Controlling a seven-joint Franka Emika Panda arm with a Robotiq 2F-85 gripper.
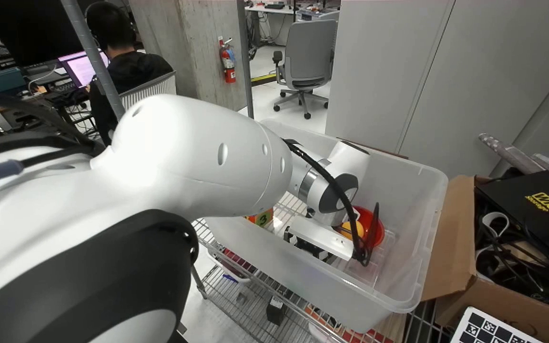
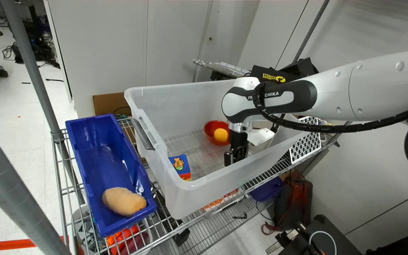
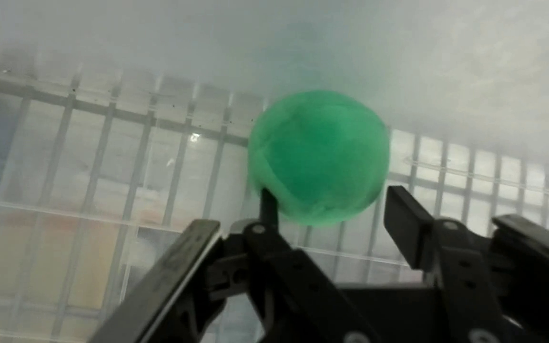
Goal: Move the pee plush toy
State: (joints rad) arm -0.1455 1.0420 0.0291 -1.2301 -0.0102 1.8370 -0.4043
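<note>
A round green plush toy [image 3: 320,157], probably the pea, lies on the floor of the clear bin close to its wall in the wrist view. It is hidden in both exterior views. My gripper [image 3: 332,205] is open at the near side of the plush. The left fingertip overlaps the plush's lower left edge; I cannot tell if it touches. The right fingertip is just off its lower right side, with a small gap. In an exterior view the gripper [image 2: 235,156] points down low inside the bin, near the front wall.
The clear bin [image 2: 190,88] has high walls around the gripper. Inside are a red bowl [image 2: 211,128] with an orange ball [image 2: 220,135] and a blue printed block [image 2: 180,165]. A blue bin [image 2: 99,141] beside it holds a tan plush [image 2: 123,201]. A cardboard box [image 1: 451,228] stands alongside.
</note>
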